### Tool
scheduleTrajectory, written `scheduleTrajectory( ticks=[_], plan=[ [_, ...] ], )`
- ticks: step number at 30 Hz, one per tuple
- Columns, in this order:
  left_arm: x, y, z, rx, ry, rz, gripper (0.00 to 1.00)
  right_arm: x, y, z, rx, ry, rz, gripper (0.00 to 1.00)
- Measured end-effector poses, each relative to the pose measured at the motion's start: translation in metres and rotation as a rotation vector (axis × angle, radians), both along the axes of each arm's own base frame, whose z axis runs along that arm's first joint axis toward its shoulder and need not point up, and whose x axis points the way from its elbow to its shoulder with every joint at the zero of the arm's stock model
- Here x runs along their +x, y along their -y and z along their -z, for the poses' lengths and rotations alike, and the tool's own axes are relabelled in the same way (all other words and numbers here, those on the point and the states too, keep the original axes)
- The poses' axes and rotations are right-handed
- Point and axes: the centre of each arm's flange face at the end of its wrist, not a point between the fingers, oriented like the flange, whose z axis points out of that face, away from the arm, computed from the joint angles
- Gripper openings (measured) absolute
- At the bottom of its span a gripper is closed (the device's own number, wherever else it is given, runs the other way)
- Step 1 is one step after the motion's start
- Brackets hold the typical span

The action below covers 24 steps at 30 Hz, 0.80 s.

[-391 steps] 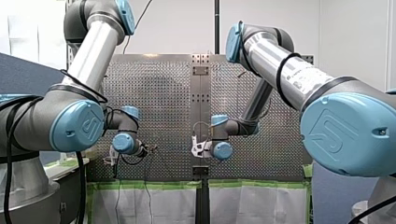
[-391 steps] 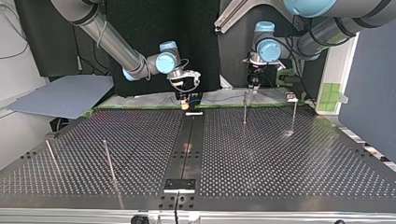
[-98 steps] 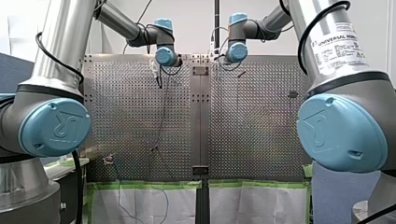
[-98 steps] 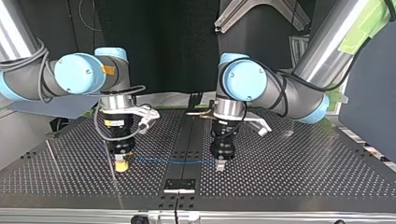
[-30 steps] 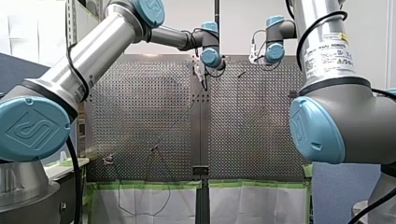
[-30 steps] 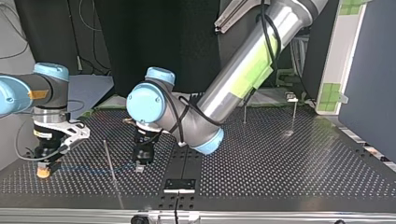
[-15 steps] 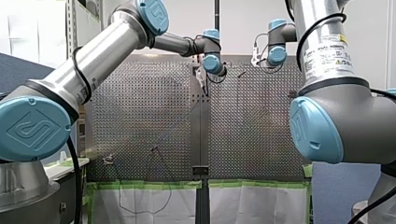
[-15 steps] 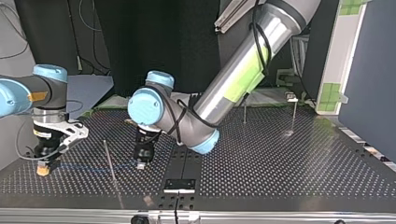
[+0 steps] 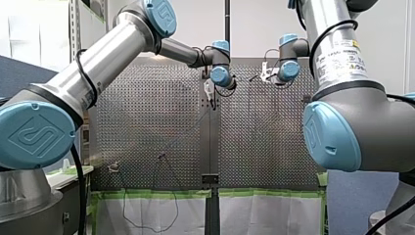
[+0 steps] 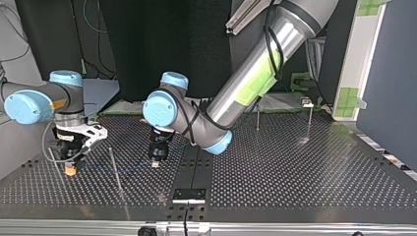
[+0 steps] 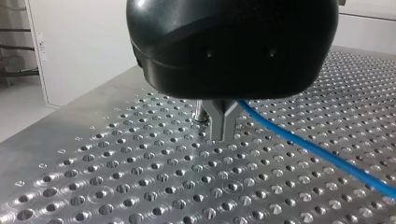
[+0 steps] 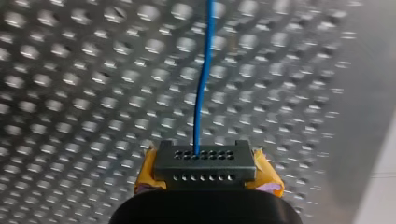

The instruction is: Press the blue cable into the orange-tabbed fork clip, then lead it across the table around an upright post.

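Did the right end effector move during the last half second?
Yes. In the top view my right end effector shifted rightward, nearer the upright post, still left of it.

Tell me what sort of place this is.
Probably a robotics lab test cell: two industrial arms, my left arm and my right arm, reach over a perforated metal table fitted with upright posts, holding a blue cable between them.

A robotics lab, judging by the perforated metal table [image 10: 295, 167]
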Motion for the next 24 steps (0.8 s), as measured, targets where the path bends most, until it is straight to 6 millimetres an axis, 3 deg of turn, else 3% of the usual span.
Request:
scheduleTrajectory(
  ticks=[9,11,12,14,15,16,18,19,20,24],
  plan=[
    [0.002,-0.003,0.001,0.002,-0.001,-0.01,0.02,0.004,0.004,0.054,0.079,-0.007,-0.013,0.0],
    [0.002,-0.003,0.001,0.007,-0.001,-0.013,0.17,0.004,0.005,0.069,0.097,-0.015,-0.013,0.0],
    [0.002,-0.003,0.001,0.013,0.001,-0.016,0.17,0.004,0.005,0.075,0.104,-0.019,-0.012,0.0],
    [0.002,-0.004,0.001,0.026,0.003,-0.024,0.47,0.004,0.005,0.089,0.119,-0.026,-0.012,0.0],
    [0.002,-0.005,0.001,0.034,0.005,-0.032,0.47,0.004,0.005,0.094,0.124,-0.028,-0.012,0.0],
    [0.002,-0.005,0.001,0.039,0.005,-0.038,0.57,0.004,0.005,0.1,0.128,-0.03,-0.013,0.0],
    [0.003,-0.007,0.001,0.046,0.006,-0.048,0.57,0.005,0.005,0.109,0.135,-0.032,-0.014,0.0],
    [0.003,-0.007,0.001,0.048,0.007,-0.051,0.88,0.005,0.006,0.115,0.14,-0.034,-0.014,0.0],
    [0.003,-0.007,0.002,0.05,0.007,-0.053,1.0,0.005,0.006,0.119,0.145,-0.037,-0.014,0.0],
    [0.003,-0.007,0.002,0.051,0.005,-0.057,1.0,0.005,0.005,0.136,0.164,-0.045,-0.012,0.0]
  ],
)
